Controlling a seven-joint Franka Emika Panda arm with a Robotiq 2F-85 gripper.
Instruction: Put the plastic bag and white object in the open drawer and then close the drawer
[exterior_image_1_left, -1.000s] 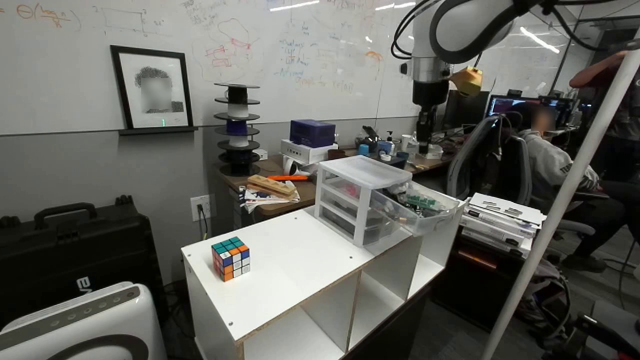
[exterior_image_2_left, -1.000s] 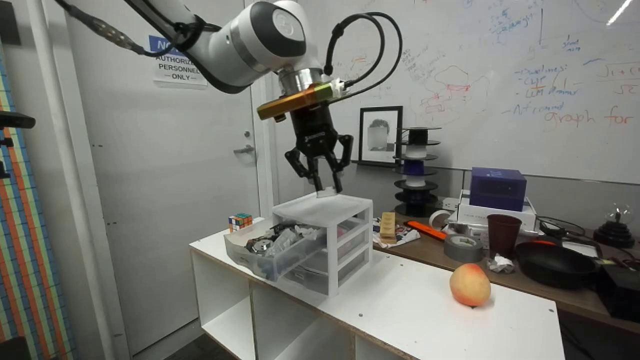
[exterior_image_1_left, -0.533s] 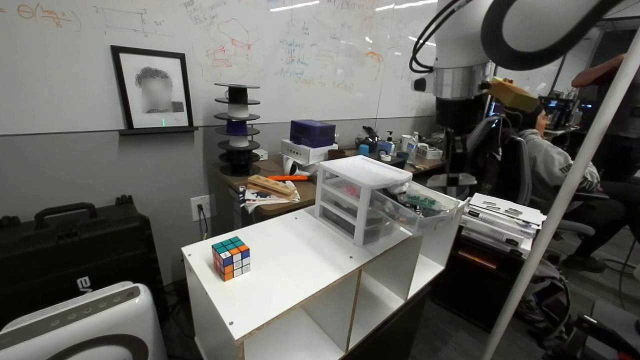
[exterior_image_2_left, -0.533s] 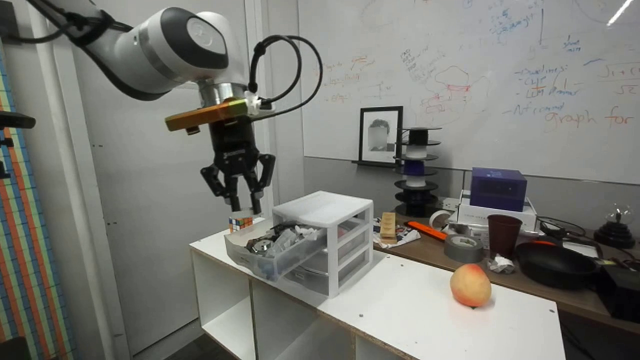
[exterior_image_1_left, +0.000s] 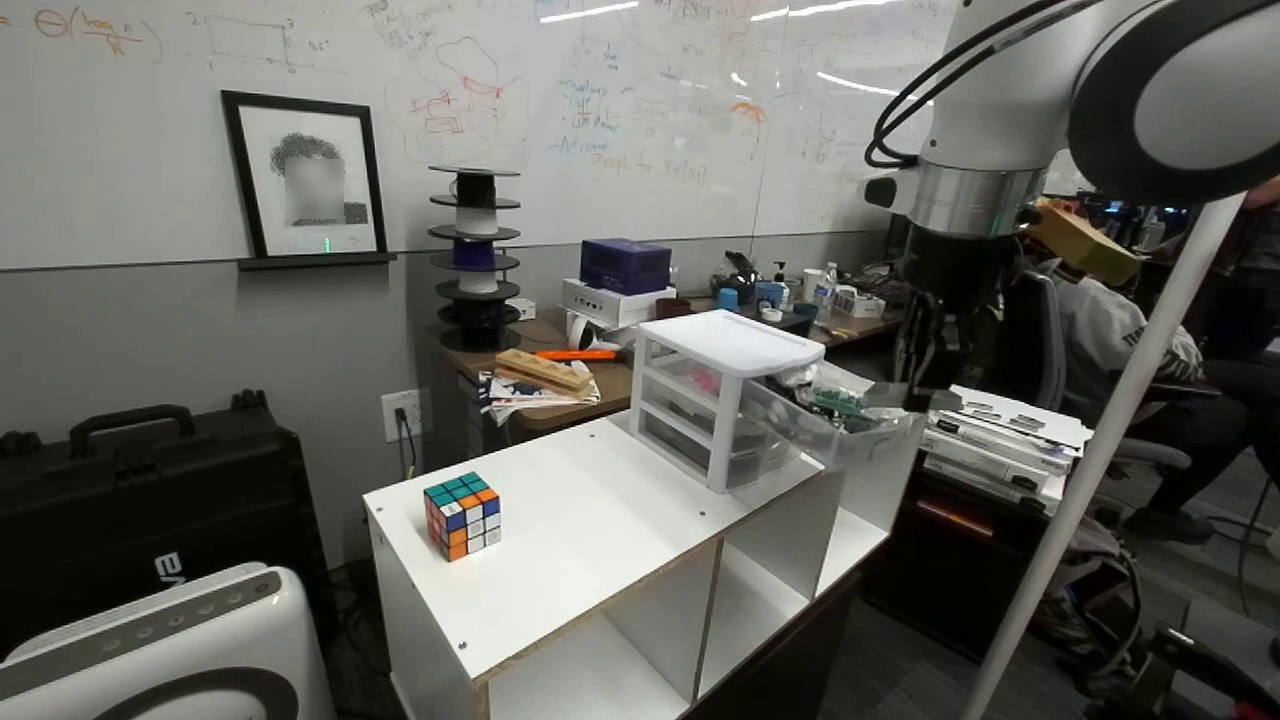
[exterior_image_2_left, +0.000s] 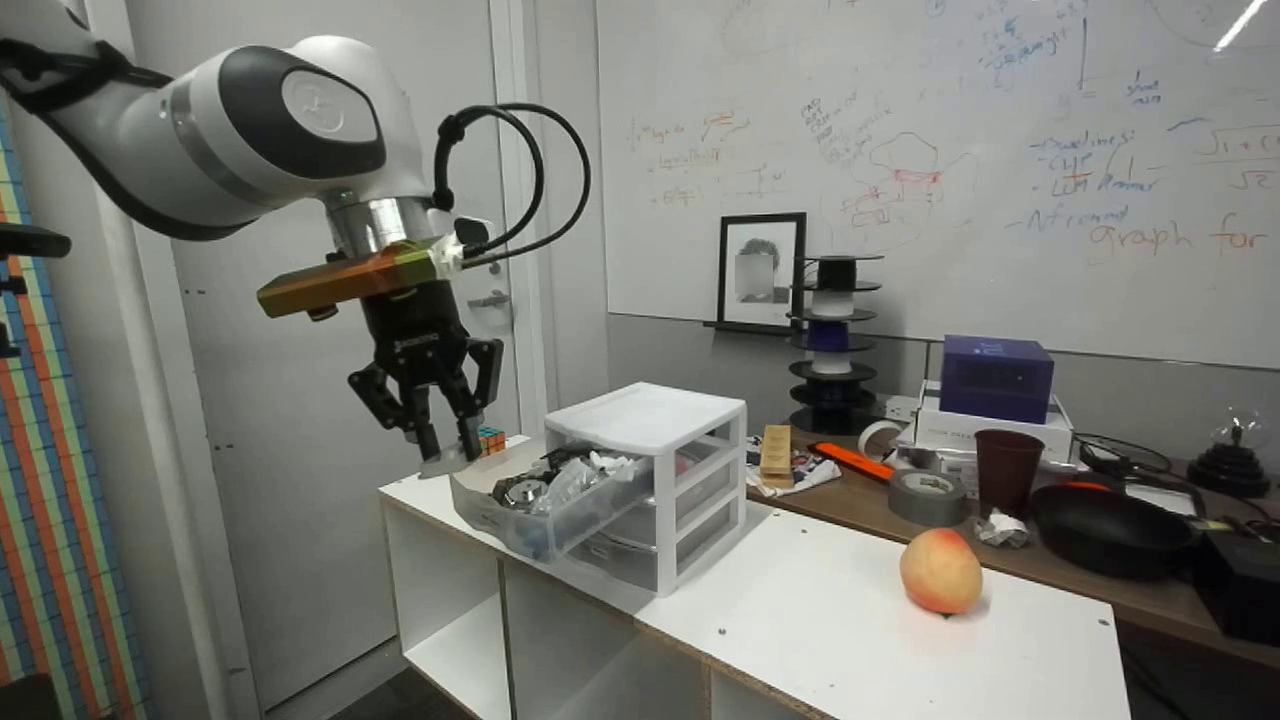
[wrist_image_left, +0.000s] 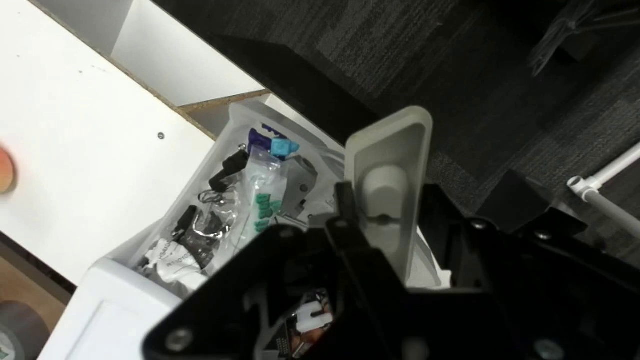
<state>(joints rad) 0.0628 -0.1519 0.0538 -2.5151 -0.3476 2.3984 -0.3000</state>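
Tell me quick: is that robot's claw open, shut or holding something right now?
Gripper: closed on a white tray-like object, holding it between its two fingers.

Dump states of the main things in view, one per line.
gripper: shut on white plastic tray
top drawer: pulled open, holding loose parts
lower drawers: look shut
white plastic tray: held in the air, not yet in the top drawer
clear plastic bag: lying in the top drawer
Rubik's cube: scrambled
dark red cup: upright
duct tape roll: lying flat
power plug: plugged in
door: looks shut
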